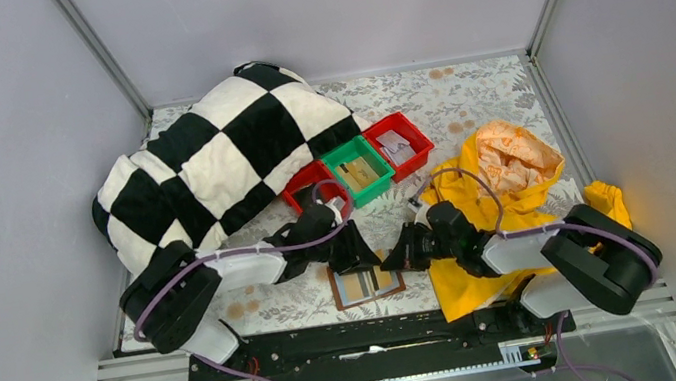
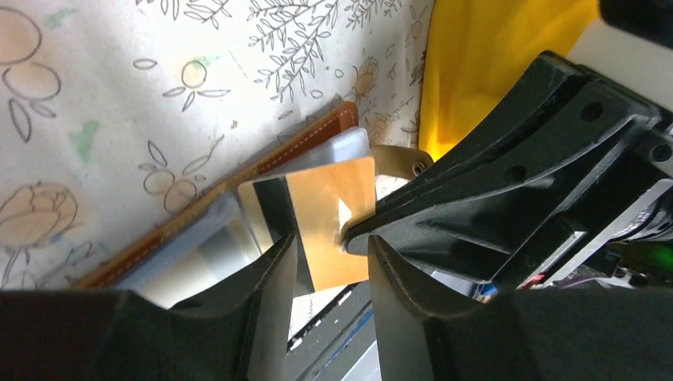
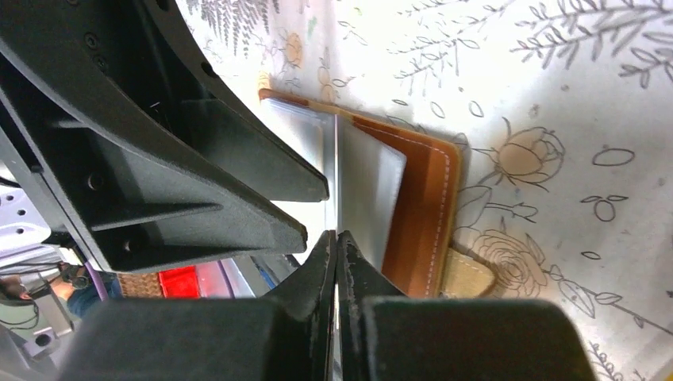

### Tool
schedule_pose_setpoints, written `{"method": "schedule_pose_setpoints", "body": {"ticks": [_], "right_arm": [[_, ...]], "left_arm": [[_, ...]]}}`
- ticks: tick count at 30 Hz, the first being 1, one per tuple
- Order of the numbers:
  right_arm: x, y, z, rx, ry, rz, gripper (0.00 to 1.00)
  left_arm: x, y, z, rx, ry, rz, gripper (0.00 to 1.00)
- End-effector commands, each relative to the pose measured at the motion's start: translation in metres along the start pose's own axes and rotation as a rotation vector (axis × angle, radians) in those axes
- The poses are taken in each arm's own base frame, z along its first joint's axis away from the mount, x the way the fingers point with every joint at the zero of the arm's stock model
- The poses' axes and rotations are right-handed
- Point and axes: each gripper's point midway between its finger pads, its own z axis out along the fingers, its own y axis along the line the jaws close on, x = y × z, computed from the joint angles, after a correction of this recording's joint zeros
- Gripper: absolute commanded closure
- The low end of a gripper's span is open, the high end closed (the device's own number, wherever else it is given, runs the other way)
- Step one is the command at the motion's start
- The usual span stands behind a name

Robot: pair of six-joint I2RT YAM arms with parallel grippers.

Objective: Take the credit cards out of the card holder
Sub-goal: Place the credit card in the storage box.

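I see a booth closed in by plain pale grey walls (image 1: 316, 2), joined at the back corners by slim aluminium posts (image 1: 98, 49). A white cloth printed with leaves and orange flowers (image 1: 461, 96) covers the work surface. A black rail (image 1: 336, 337) runs along my near edge. The light is soft and even.

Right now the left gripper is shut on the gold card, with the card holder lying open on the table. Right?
No: the right gripper is shut on the gold card, pinching its edge; the left gripper is open. The left wrist view shows it. The card holder does lie open on the table.
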Motion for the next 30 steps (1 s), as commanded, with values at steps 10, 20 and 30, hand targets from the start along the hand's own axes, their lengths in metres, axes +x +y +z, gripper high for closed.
{"method": "schedule_pose_setpoints", "body": {"ticks": [10, 20, 30], "right_arm": [[-0.086, 0.060, -0.054, 0.228, -0.228, -0.381, 1.00], [-0.201, 0.102, -0.058, 0.569, -0.370, -0.666, 1.00], [-0.259, 0.088, 0.009, 0.737, -0.318, -0.792, 1.00]], "left_arm": [[-0.064, -0.074, -0.115, -0.052, -0.290, 0.214, 0.48], [-0.095, 0.000, -0.191, -0.265, -0.485, 0.066, 0.42], [-0.080, 0.024, -0.190, -0.289, -0.481, 0.025, 0.37]]}}
